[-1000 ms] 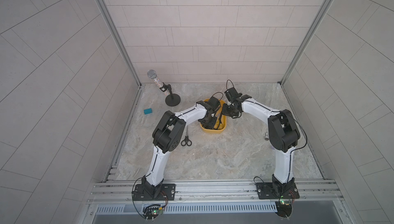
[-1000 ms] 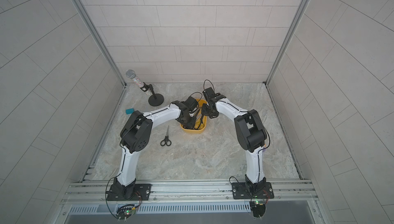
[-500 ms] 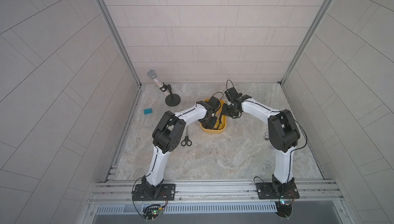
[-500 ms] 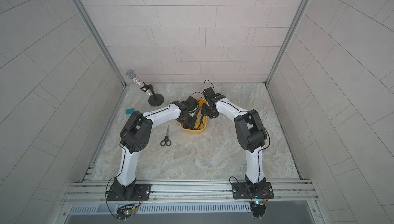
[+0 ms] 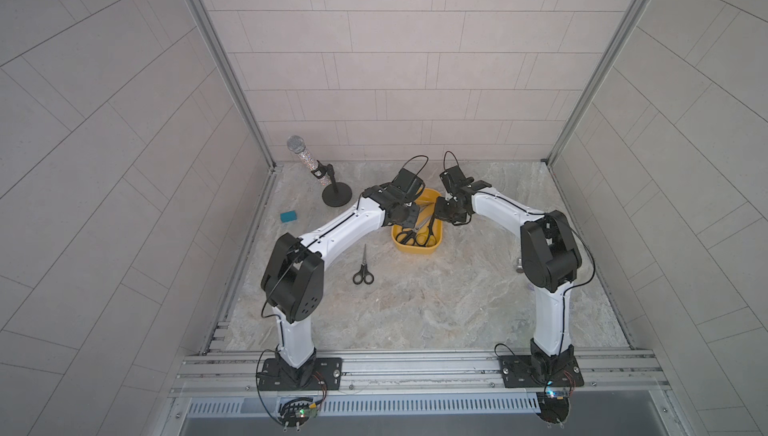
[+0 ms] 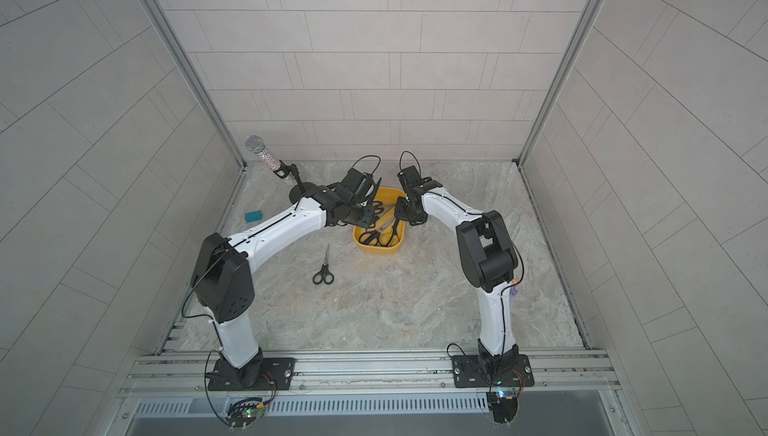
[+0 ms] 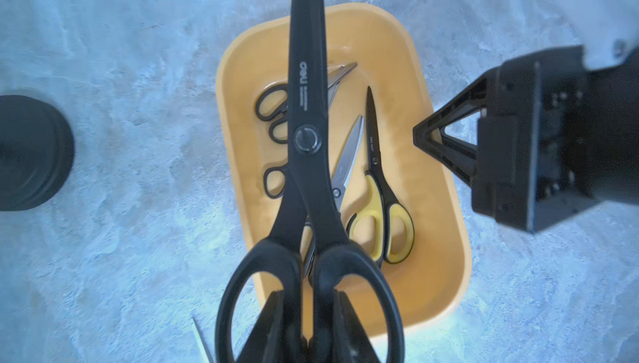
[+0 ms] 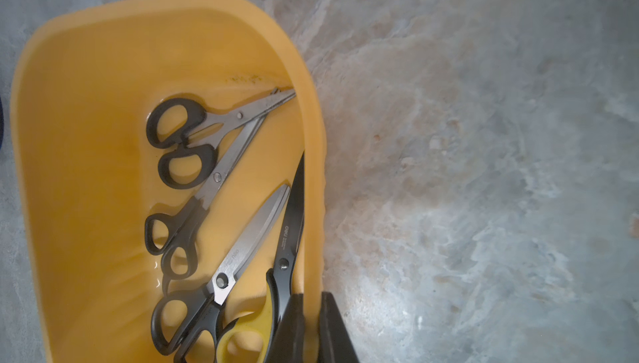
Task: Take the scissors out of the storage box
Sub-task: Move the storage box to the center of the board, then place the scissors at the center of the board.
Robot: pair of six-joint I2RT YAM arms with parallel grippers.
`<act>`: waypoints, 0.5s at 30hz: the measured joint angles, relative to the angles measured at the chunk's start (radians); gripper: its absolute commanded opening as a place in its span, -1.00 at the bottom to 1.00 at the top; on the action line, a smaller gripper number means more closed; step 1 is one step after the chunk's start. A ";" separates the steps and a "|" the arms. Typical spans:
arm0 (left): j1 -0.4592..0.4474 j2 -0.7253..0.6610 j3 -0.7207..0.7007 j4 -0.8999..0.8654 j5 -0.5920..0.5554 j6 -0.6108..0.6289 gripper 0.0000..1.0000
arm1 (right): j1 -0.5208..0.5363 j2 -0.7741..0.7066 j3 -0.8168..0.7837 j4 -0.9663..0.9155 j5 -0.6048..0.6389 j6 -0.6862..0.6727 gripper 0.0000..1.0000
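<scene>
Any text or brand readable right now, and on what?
"deli": blade of the large black scissors in the left pincer; finer print beside it too small to read.
"deli": black blade of the yellow-handled scissors in the storage box.
Silver-bladed scissors: stamped mark, too blurred to read.
No other text.

Left gripper [image 5: 409,222] hangs over the shallow yellow plastic storage box [image 5: 415,248], right gripper grips its right rim; small black-handled scissors [image 5: 363,272] lie near it on the marbled table [image 5: 415,313].
</scene>
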 measured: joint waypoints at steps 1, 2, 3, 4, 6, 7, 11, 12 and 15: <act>0.000 -0.028 -0.025 0.002 -0.009 -0.011 -1.00 | -0.006 0.011 0.015 -0.003 0.006 -0.003 -0.87; 0.000 -0.056 -0.053 0.002 -0.016 -0.027 -1.00 | -0.013 0.020 0.028 -0.005 0.014 -0.008 -0.87; 0.000 -0.075 -0.072 0.002 -0.020 -0.039 -1.00 | -0.020 0.027 0.038 -0.006 0.020 -0.012 -0.87; 0.000 -0.095 -0.097 0.003 -0.026 -0.056 -1.00 | -0.027 0.032 0.047 -0.008 0.027 -0.018 -0.87; 0.000 -0.125 -0.139 0.004 -0.034 -0.092 -1.00 | -0.041 0.041 0.062 -0.015 0.034 -0.028 -0.88; 0.000 -0.138 -0.165 0.007 -0.035 -0.114 -1.00 | -0.050 0.047 0.073 -0.022 0.038 -0.034 -0.87; -0.003 -0.180 -0.276 0.024 -0.035 -0.201 -1.00 | -0.083 0.074 0.119 -0.038 0.045 -0.056 -0.88; -0.005 -0.186 -0.299 0.029 -0.035 -0.217 -1.00 | -0.088 0.078 0.126 -0.040 0.046 -0.060 -0.88; -0.022 -0.203 -0.377 0.044 -0.039 -0.277 -1.00 | -0.103 0.081 0.132 -0.048 0.051 -0.070 -0.87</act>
